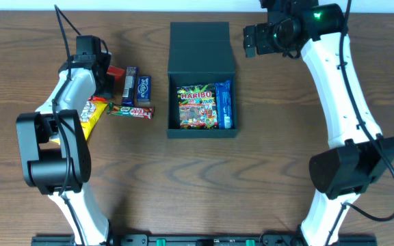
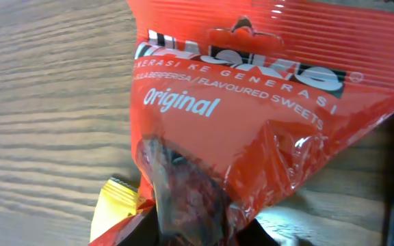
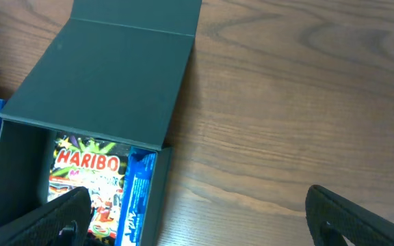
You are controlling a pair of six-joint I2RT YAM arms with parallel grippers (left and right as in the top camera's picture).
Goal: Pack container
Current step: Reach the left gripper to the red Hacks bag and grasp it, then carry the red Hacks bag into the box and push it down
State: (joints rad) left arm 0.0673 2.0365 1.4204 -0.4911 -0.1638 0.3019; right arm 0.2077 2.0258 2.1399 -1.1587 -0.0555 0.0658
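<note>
The dark container (image 1: 202, 48) stands open at the table's middle, its flap lid folded back. Inside lie a Haribo packet (image 1: 195, 107) and a blue packet (image 1: 224, 104). My left gripper (image 1: 108, 76) is among the snacks to the left of the container and is shut on a red "Original" sweets packet (image 2: 252, 116), which fills the left wrist view and is pinched at the jaws (image 2: 197, 236). My right gripper (image 1: 255, 41) is open and empty, hovering just right of the lid (image 3: 115, 82). Its fingers (image 3: 197, 225) are over bare table, with the container's right wall in view. The Haribo packet (image 3: 87, 171) and blue packet (image 3: 137, 198) also show there.
Loose snacks lie left of the container: an Eclipse pack (image 1: 143, 89), a dark bar (image 1: 129, 80), a green-and-red bar (image 1: 131, 111) and a yellow packet (image 1: 93, 113). The yellow packet (image 2: 115, 205) sits under the red one.
</note>
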